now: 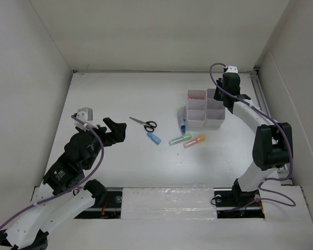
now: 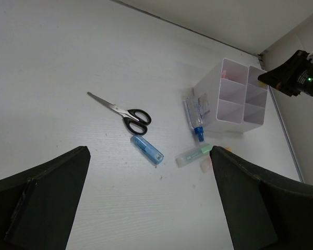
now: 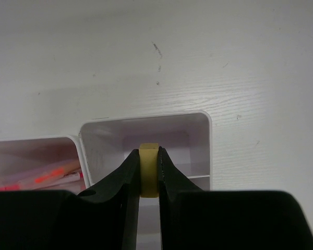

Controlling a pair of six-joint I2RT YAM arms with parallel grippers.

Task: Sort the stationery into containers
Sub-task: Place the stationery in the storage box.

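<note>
The white organiser (image 1: 205, 109) stands at the right of the table. My right gripper (image 1: 224, 99) is above its far right compartment (image 3: 198, 130) and shut on a small yellow block (image 3: 148, 169). The neighbouring compartment holds red and orange pens (image 3: 52, 174). Left of the organiser lie black-handled scissors (image 1: 144, 123), a short blue tube (image 1: 154, 138), a blue-capped bottle (image 1: 182, 121), a green marker (image 1: 180, 139) and an orange marker (image 1: 194, 141). My left gripper (image 1: 115, 129) is open and empty, left of the scissors. Its fingers (image 2: 52, 192) frame the blue tube (image 2: 146, 149) and green marker (image 2: 194, 155).
White walls enclose the table at the back and both sides. The right arm's links (image 1: 271, 143) stand along the right edge, near the right wall. A purple cable (image 1: 219, 70) loops over the right wrist. The organiser (image 2: 235, 99) and scissors (image 2: 126, 113) also show in the left wrist view.
</note>
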